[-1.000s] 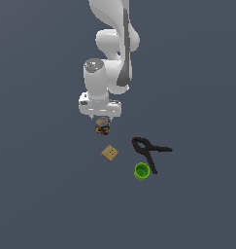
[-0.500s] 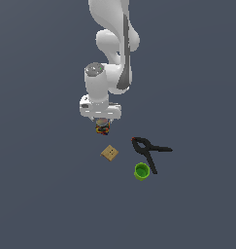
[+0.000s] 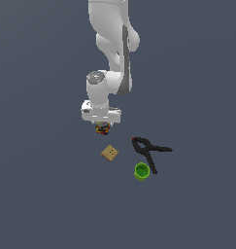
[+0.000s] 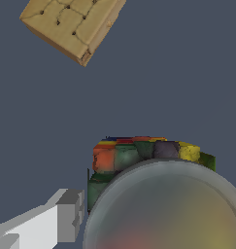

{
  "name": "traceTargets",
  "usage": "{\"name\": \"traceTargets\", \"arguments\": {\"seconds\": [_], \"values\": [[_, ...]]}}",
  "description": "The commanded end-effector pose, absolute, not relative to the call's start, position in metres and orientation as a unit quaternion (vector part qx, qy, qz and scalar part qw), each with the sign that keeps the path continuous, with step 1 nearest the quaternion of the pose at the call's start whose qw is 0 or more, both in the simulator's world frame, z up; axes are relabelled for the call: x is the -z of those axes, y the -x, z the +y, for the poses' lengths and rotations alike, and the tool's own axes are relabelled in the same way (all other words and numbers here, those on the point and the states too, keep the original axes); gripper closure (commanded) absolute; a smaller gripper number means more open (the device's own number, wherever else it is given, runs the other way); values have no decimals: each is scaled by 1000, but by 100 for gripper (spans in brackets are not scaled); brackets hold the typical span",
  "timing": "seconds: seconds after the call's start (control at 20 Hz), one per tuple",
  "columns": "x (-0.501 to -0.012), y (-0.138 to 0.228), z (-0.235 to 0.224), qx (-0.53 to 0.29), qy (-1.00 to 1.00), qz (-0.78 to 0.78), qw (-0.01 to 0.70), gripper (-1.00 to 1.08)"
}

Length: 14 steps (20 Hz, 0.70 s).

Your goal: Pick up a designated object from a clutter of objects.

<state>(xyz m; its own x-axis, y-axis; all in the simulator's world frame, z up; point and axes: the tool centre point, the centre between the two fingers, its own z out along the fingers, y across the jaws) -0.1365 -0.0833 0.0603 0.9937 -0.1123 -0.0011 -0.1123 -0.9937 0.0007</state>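
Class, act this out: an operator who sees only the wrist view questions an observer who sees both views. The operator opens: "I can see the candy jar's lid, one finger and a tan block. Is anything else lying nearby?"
Observer: Yes. A black clamp with a red tip lies to the exterior view's right of the tan block.
Operator: Is that everything?
Observer: No. A green cup stands close by one clamp handle; I cannot tell if they touch.
Operator: Where is my gripper relative to all that?
Observer: The gripper sits directly over the candy jar, apart from the block, clamp and cup.
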Motion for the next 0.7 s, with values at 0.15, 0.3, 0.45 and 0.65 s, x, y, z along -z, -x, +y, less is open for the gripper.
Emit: {"name": "traceTargets", "arguments": {"seconds": [0.15, 0.3, 0.45, 0.65], "values": [[-58, 136, -83, 0, -998, -56, 0, 108], [-58, 136, -83, 0, -998, -56, 0, 108], [-58, 136, -83, 0, -998, -56, 0, 108], [-58, 136, -83, 0, -998, -56, 0, 108]]}}
